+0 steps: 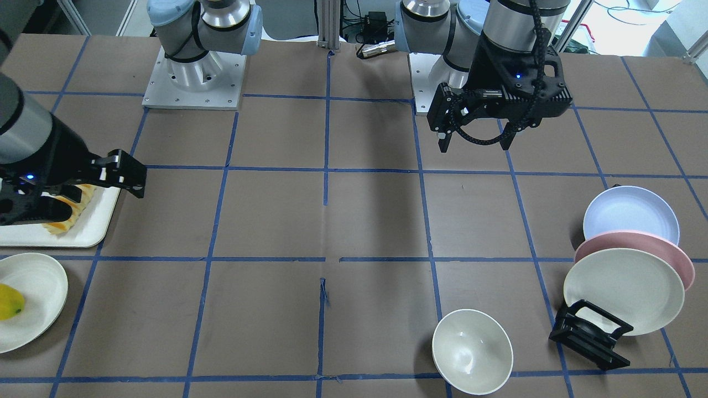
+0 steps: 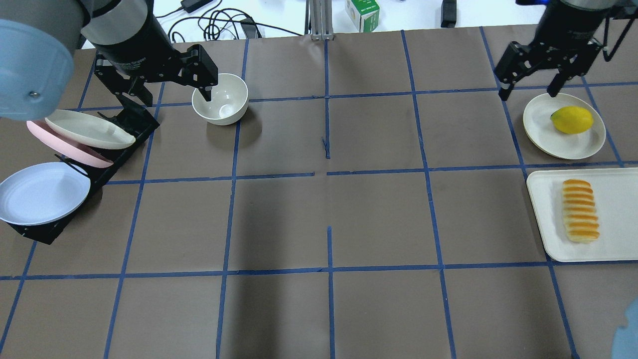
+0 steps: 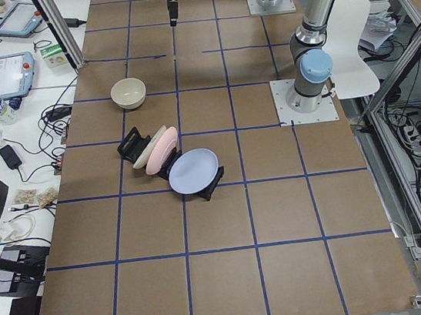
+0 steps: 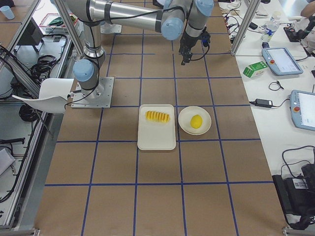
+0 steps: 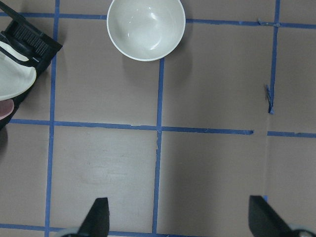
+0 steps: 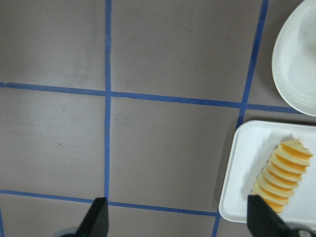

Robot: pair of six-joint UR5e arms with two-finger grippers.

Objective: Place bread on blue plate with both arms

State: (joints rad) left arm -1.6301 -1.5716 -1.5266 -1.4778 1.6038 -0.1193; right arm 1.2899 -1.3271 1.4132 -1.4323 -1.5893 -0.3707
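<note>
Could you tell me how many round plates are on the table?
4. The blue plate, the pink plate and a cream plate stand in the black rack on the robot's left; a second cream plate holds the yellow fruit on its right.

Matt blue plate (image 2: 42, 193); glossy bowl (image 2: 221, 99); ridged bread (image 2: 580, 210).

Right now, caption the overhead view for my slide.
Left claw and right claw hover open; bread on tray, blue plate racked.

Brown table (image 2: 279, 219) w/ blue tape grid (image 2: 329, 269); cluttered white bench (image 3: 28, 100) alongside.
</note>
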